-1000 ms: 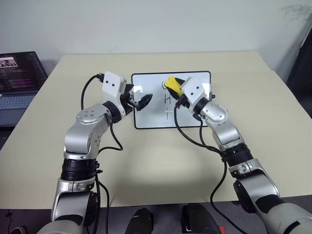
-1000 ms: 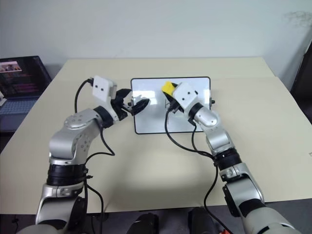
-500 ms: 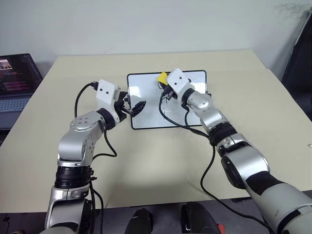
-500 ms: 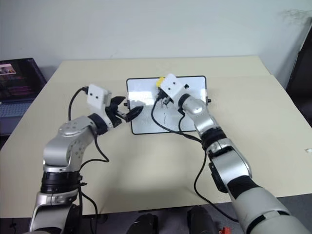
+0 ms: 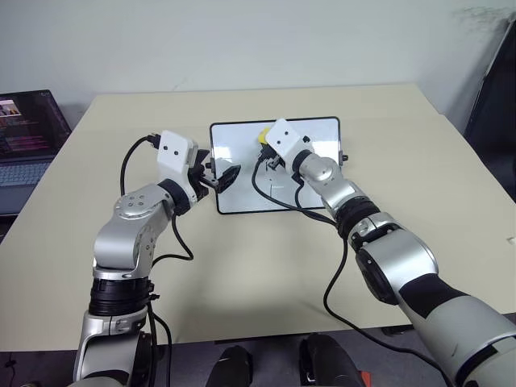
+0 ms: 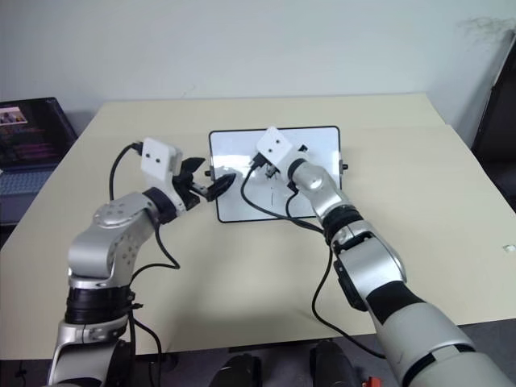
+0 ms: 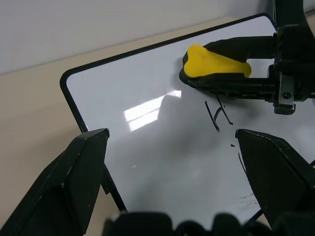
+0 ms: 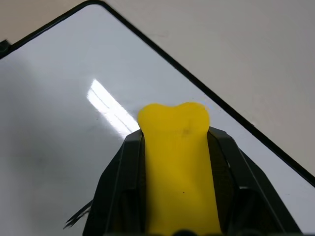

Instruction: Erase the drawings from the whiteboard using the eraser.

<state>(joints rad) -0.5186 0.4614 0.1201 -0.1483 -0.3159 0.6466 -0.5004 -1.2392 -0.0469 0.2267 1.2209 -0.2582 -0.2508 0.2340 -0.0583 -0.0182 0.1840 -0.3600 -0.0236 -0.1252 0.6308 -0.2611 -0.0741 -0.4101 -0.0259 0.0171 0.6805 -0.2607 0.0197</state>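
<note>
Two hands — right hand (image 7: 216, 73) gripping eraser (image 8: 179, 167), whiteboard's (image 5: 242, 197) far edge.

Right gripper (image 7: 236, 78) — clamped on the eraser (image 7: 214, 63) — has advanced across the whiteboard (image 5: 242, 145) toward its far-left area; "G" now gone.

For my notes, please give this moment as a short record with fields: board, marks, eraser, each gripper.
whiteboard: flat on the beige table
drawings: an "H" and faint strokes remain; no "G" visible
eraser: yellow, clamped in the right gripper, on the board above the "H"
left gripper: jaws open, over the board's left edge, holding nothing
laptop: lit, beside the table's left edge
</note>
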